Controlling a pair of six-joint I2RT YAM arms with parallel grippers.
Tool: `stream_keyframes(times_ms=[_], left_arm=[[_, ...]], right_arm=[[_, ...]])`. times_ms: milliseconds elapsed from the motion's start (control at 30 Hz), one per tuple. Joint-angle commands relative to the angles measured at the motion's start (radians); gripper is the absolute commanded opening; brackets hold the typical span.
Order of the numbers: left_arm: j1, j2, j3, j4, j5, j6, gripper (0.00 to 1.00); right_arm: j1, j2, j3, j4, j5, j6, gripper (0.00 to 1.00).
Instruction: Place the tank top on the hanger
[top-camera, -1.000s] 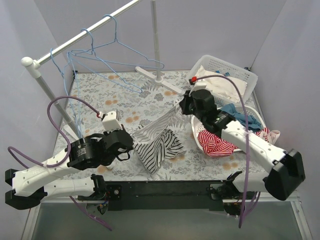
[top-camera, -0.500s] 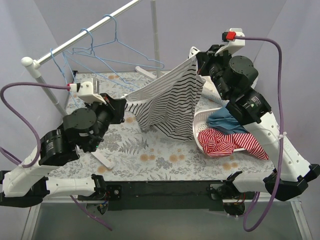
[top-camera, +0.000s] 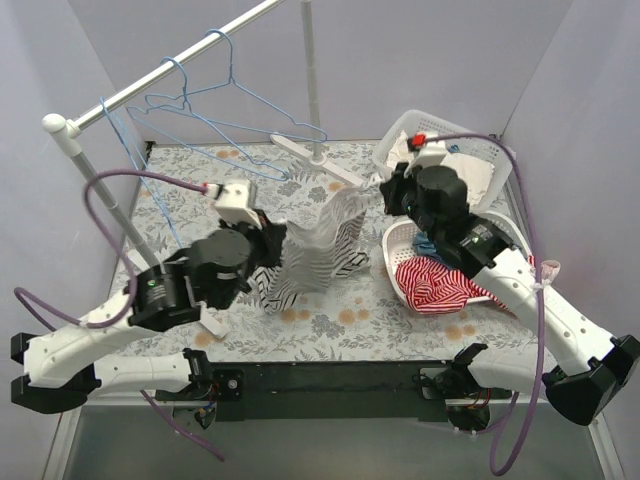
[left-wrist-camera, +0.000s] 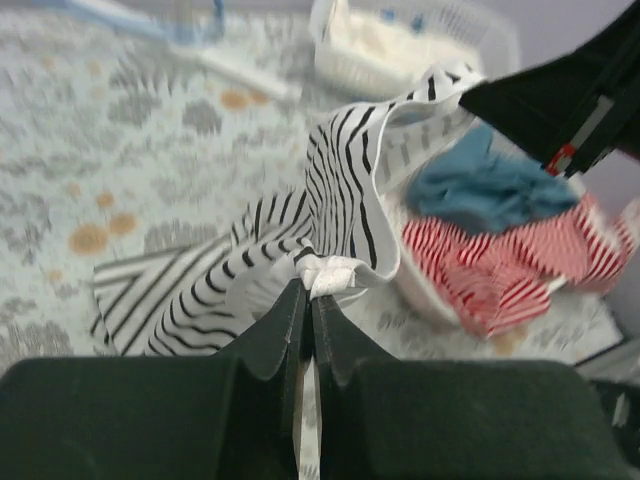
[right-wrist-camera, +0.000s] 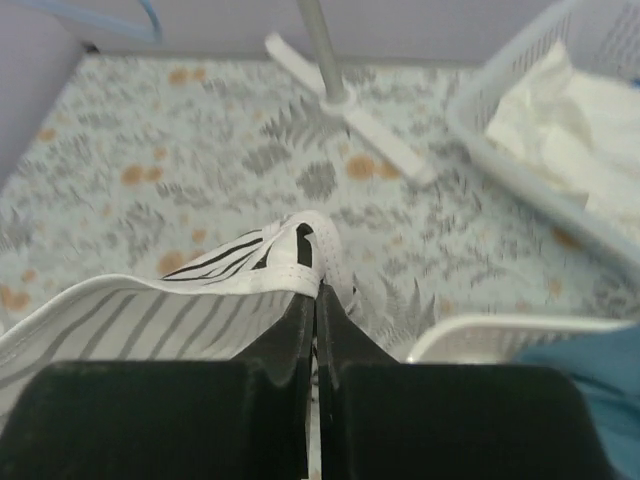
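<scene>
The tank top, white with thin black stripes, hangs slack between my two grippers, its lower part resting on the floral table. My left gripper is shut on one white edge of it, as the left wrist view shows, with the top spreading out beyond. My right gripper is shut on another hem edge, the top trailing left. Several light-blue wire hangers hang on the rail at the back left, apart from the top.
The metal rail slopes across the back left; its pole and white foot stand at the back centre. A white basket holds white cloth. A smaller basket holds the red-and-white garment and teal cloth.
Both arms have come down from a raised, spread pose. The top, stretched in the air half a second ago, now droops lower with the grippers closer together.
</scene>
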Motion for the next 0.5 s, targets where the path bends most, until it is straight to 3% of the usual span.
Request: stream_keyframes(times_ms=[0,100,200,233,300,333,467], left_arm=[[-0.004,-0.016,-0.272,-0.040,0.190,-0.224,0.00],[-0.004,-0.036,-0.441,0.036,0.245,-0.329,0.04],[-0.004,-0.033,-0.500,0.095,0.251,-0.367,0.10],[-0.004,-0.021,-0.509,0.110,0.251,-0.370,0.18],[-0.004,-0.005,-0.501,0.113,0.253,-0.369,0.25],[-0.004,0.005,-0.488,0.113,0.253,-0.361,0.37],[-0.004,0.001,-0.455,0.099,0.274,-0.317,0.47]], right_arm=[[-0.001,-0.063,-0.242,-0.026,-0.039,0.098,0.01],[-0.002,-0.040,-0.328,-0.045,-0.065,0.115,0.01],[-0.002,0.003,-0.354,-0.048,-0.099,0.118,0.01],[-0.002,0.012,-0.356,-0.051,-0.106,0.117,0.01],[-0.002,0.034,-0.351,-0.055,-0.135,0.115,0.06],[-0.002,0.037,-0.346,-0.054,-0.143,0.115,0.09],[-0.004,0.031,-0.342,-0.054,-0.149,0.109,0.19]])
